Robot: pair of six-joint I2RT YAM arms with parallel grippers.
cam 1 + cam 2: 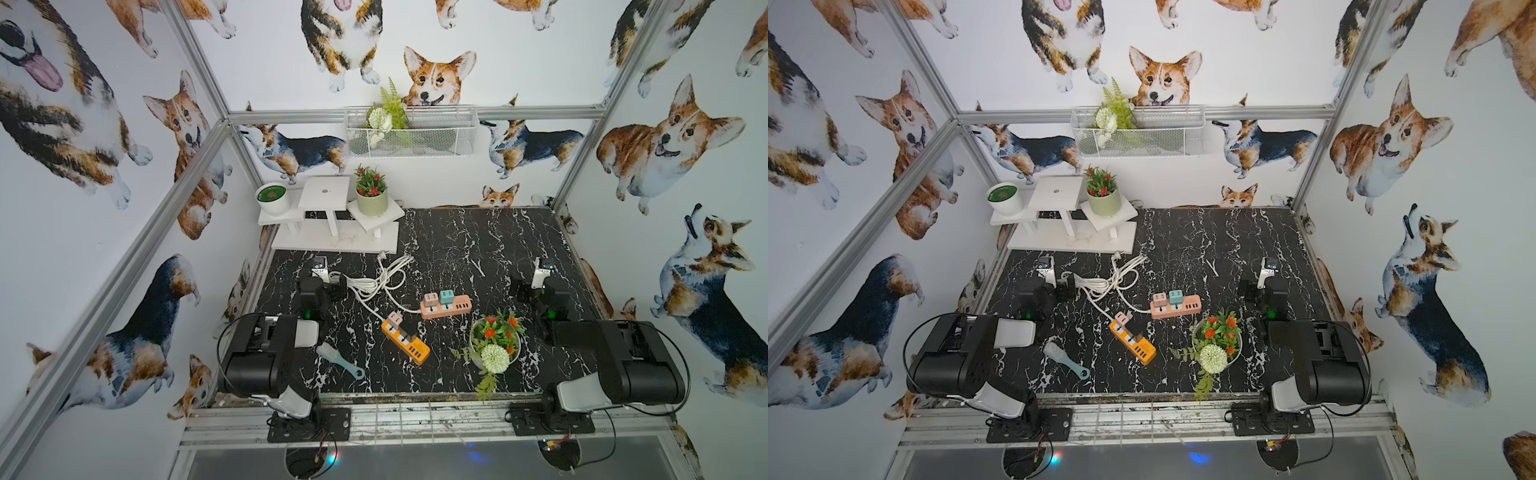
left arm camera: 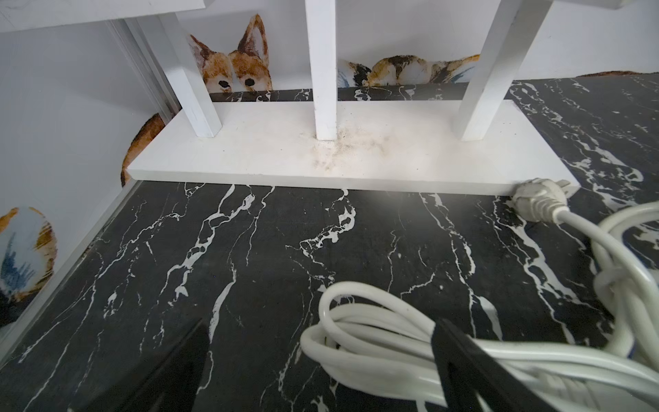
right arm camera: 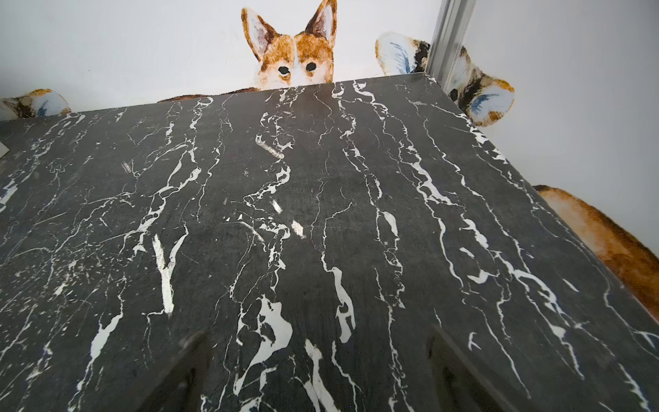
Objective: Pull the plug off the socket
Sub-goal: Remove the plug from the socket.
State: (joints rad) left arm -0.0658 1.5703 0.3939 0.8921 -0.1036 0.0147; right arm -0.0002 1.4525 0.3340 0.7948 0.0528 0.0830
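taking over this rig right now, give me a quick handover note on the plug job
Left gripper: open, empty, low by the coiled white cable.
Right gripper: open, empty, over bare tabletop.
Orange power strip holds a pink adapter and a dark plug. Salmon power strip holds a pale pink adapter and a teal adapter.
Done: nothing, every plug on the strips is seated.
Left: reach a strip, grip a plug, pull it out, probably bracing the strip with the other arm.

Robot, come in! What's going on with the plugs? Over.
Left end effector, right end effector: open, empty. Plugs seated in orange strip, pink strip. White cord coil beside left fingers.
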